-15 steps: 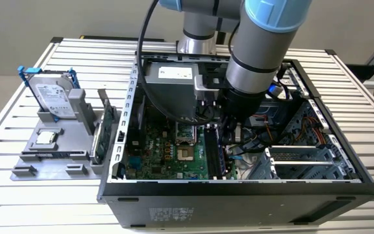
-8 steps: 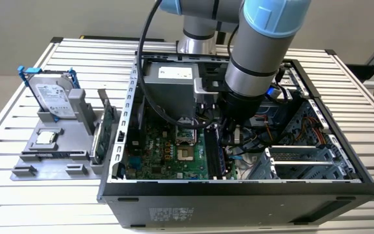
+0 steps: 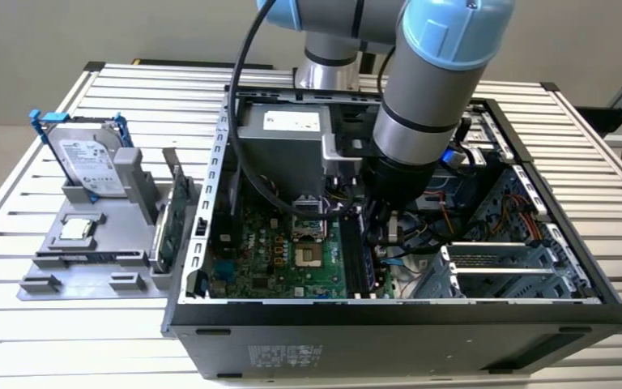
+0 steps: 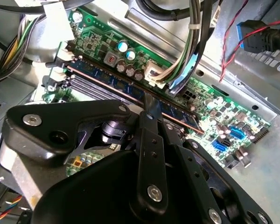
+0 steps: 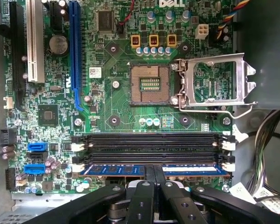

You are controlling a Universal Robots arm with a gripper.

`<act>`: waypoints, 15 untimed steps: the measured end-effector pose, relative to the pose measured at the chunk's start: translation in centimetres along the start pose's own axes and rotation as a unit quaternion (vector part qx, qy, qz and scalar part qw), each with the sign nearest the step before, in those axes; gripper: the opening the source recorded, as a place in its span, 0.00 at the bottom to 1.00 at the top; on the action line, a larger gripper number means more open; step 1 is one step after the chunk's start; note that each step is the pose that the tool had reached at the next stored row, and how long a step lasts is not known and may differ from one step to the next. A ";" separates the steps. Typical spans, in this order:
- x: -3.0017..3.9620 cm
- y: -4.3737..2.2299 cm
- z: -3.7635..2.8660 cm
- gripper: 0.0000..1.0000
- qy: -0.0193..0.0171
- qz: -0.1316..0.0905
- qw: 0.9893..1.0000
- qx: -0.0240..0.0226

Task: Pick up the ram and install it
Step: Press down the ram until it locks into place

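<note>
The ram [image 5: 112, 170] is a long dark blue-green stick standing on edge in the memory slot nearest the gripper, between that slot's white end latches. In the second wrist view the ram [image 4: 107, 77] runs slantwise across the green motherboard [image 4: 214, 112]. My gripper [image 5: 154, 173] is down inside the open computer case [image 3: 398, 312], and its black fingers [image 4: 152, 106] are shut on the stick's middle from above. In the exterior view the gripper [image 3: 381, 235] hangs low over the board's memory slots, its tip hidden among cables.
Beside the ram lie empty black memory slots [image 5: 151, 144] and an open processor socket [image 5: 150, 84] with its raised metal bracket [image 5: 214, 84]. Cable bundles [image 4: 196, 37] hang close by. Outside the case, a grey fixture [image 3: 95, 235] holds a hard drive [image 3: 84, 158] and a green card [image 3: 176, 211].
</note>
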State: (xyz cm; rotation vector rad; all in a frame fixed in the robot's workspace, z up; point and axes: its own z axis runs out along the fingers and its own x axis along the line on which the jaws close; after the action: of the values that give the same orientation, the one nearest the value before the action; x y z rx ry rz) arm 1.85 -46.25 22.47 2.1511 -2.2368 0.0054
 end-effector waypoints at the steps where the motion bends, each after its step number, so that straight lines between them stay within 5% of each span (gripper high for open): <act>1: 0.00 0.00 0.04 0.00 0.000 0.000 1.000 0.000; 15: -0.01 -0.01 0.47 0.00 0.000 0.000 1.000 0.000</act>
State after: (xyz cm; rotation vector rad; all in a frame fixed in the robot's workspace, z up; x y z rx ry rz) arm 1.85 -46.25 22.00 2.1511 -2.2369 0.0053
